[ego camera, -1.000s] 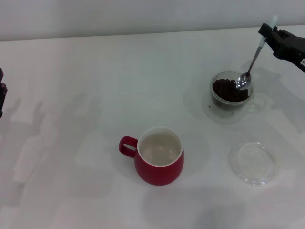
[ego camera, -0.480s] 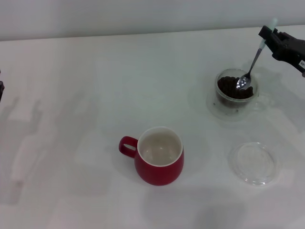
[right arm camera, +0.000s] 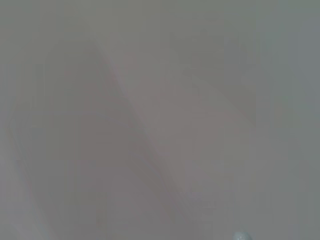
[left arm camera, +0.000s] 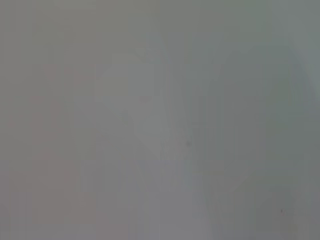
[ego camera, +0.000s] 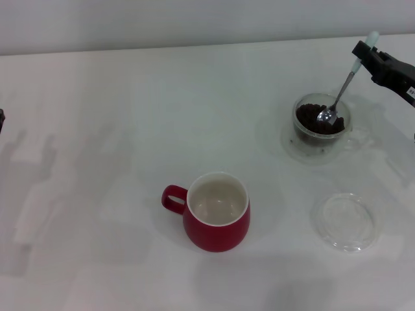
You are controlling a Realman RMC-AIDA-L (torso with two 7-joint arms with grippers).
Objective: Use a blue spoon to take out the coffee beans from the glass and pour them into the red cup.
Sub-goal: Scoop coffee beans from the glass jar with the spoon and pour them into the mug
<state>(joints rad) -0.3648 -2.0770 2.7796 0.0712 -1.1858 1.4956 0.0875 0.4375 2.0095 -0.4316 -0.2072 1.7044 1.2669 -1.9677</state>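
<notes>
Coffee beans [ego camera: 312,115] fill the glass [ego camera: 320,124] at the table's [ego camera: 130,116] far right in the head view; the red cup [ego camera: 216,211] near centre holds nothing. The right gripper [ego camera: 364,52], closed on the blue spoon [ego camera: 343,87] handle, angles its bowl into the beans. The left gripper barely shows at the left edge. Both wrist views show only a blank grey surface.

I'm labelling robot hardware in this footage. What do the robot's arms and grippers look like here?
Only the head view shows them. The right gripper is black and blocky with angular edges, and a small white label with dark print sits on its body near the picture's edge. Of the left gripper, only a dark sliver shows at the left edge. No cables are visible.
</notes>
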